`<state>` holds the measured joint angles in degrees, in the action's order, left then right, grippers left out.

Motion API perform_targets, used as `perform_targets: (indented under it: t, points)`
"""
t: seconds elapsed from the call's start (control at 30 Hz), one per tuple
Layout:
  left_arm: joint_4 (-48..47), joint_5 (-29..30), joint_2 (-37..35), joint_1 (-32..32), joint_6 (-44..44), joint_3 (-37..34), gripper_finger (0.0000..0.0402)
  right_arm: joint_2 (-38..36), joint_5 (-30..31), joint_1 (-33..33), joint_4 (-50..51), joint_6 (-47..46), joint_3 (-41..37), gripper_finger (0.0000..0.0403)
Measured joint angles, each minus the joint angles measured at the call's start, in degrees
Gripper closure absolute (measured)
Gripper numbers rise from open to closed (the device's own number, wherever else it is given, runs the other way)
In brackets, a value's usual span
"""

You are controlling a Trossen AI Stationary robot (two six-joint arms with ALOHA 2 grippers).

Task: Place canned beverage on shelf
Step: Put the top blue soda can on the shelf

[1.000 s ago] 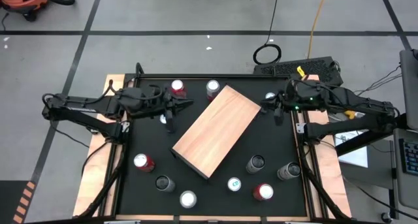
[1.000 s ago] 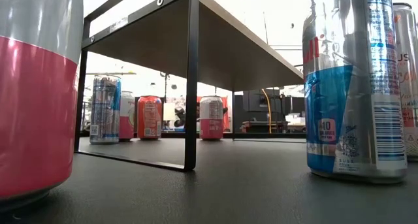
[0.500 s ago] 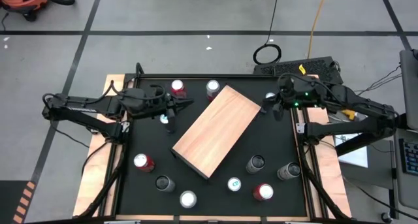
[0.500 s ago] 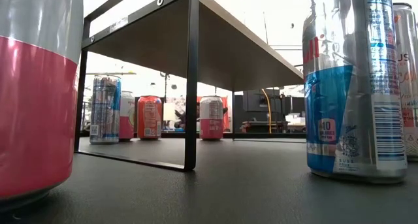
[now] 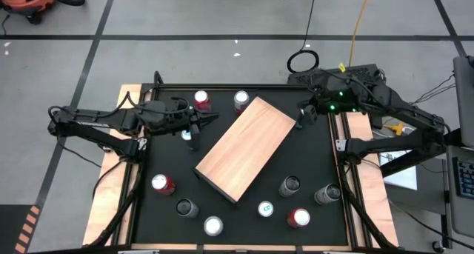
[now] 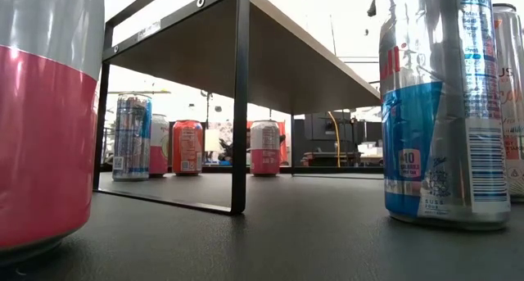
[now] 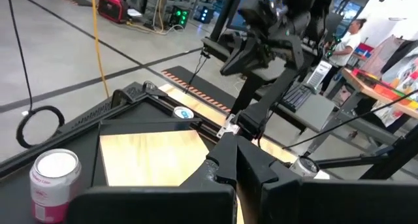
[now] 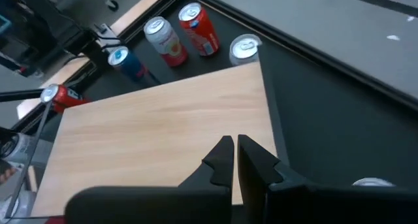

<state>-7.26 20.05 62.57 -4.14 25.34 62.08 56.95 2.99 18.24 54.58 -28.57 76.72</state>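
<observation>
Shelf [image 5: 245, 148] sits diagonal mid-tabletop [image 5: 315, 165], top bare, no can on it yet. Cans are scattered around it: two at the far edge [image 5: 202, 100], a cluster on the near side [image 5: 299, 218], one near the left edge [image 5: 161, 183].

Right gripper [image 5: 301, 118] has shifted slightly toward the far side over the last second: it was already high by the silver can just off the shelf's far right corner, and still hangs above that corner, looking down on the board. Fingers [image 8: 222, 160] together, holding nothing. That can [image 8: 369, 182] is barely visible now.

Left gripper [image 5: 209, 118] hasn't moved, parked off the shelf's far left edge beside a blue can [image 5: 186, 135]. Its fingers [image 7: 225, 162] are also pressed together and empty.

Read: no grasp made, task effectively at the start. The right arm looks to be repositioning rather than carrying. Either hand needs to open before taking a can.
</observation>
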Motion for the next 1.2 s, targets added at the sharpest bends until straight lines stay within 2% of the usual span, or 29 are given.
perform_targets:
  t: [0.17, 0.37, 0.7, 0.93, 1.2]
  points:
    - [-2.98, -0.02, 0.0, 0.0, -0.25, 0.0, 0.0402, 5.63, 0.08, 1.47, 5.44, 2.16, 7.2, 0.0403]
    - [-6.12, -0.4, 0.0, 0.0, -0.23, 0.0, 0.0402, 8.95, -0.1, 2.82, 12.97, 2.05, 11.49, 0.0403]
    - [-10.59, -3.73, 0.0, 0.0, -0.19, 0.0, 0.0402, 9.44, -0.18, 2.8, 32.07, -13.37, 17.13, 0.0403]
    - [-13.47, -4.53, 0.0, 0.02, 1.06, 0.0, 0.0402, 9.71, -1.63, 2.8, 33.13, -18.75, 17.47, 0.0399]
    - [-13.49, -4.96, 0.0, 0.02, 1.41, 0.0, 0.0402, 11.96, -0.14, 2.82, 33.16, -22.11, 17.47, 0.036]
